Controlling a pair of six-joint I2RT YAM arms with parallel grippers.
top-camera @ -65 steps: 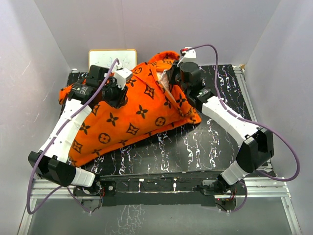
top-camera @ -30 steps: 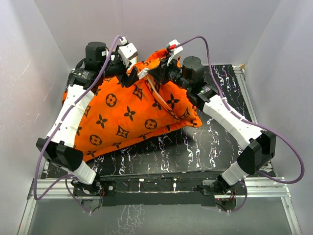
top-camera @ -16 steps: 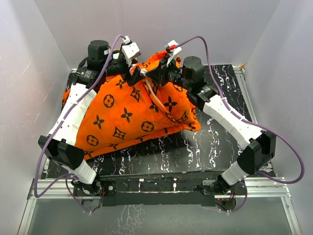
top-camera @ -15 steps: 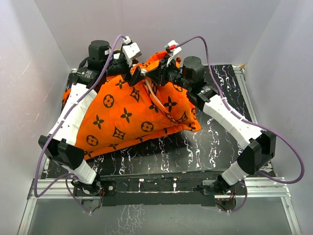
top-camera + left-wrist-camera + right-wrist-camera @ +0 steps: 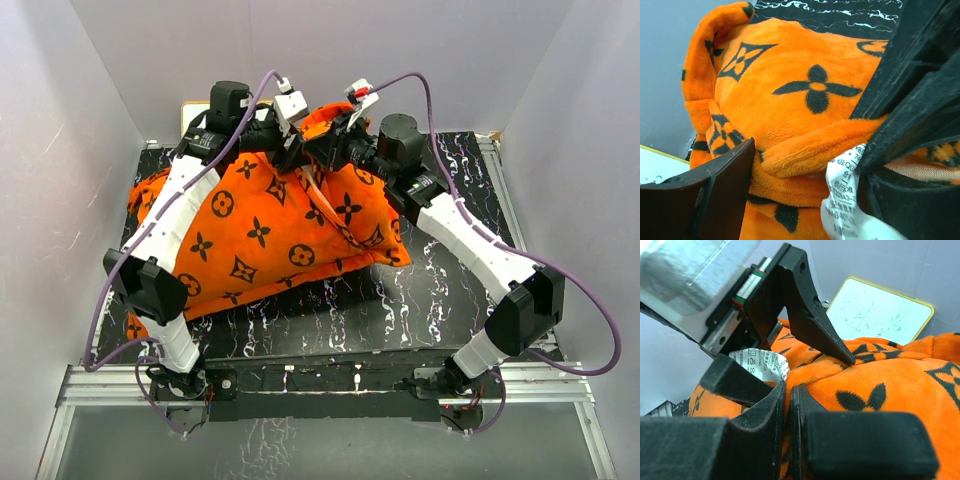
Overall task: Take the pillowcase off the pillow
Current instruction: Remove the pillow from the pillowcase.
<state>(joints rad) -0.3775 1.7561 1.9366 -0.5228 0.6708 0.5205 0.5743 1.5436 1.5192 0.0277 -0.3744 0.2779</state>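
Note:
The orange pillowcase [image 5: 260, 235] with dark monogram motifs lies bunched on the left half of the table, its open end lifted at the back. The pillow stays hidden inside it. My right gripper [image 5: 324, 148] [image 5: 788, 390] is shut on the pillowcase's rim. Beside it hangs a white care label [image 5: 762, 362] [image 5: 845, 200]. My left gripper [image 5: 300, 152] [image 5: 805, 167] is open, its fingers [image 5: 715, 200] straddling a fold of the rim right against the right gripper, without pinching it.
A small yellow-framed whiteboard [image 5: 880, 312] [image 5: 192, 108] leans on the back wall behind the left arm. The black marbled table [image 5: 420, 290] sits inside grey enclosure walls. Purple cables loop over both arms.
My left arm has swung right along the back to meet the right gripper at the raised rim, and its jaws have opened wider. The right gripper has moved left and up, keeping its hold.

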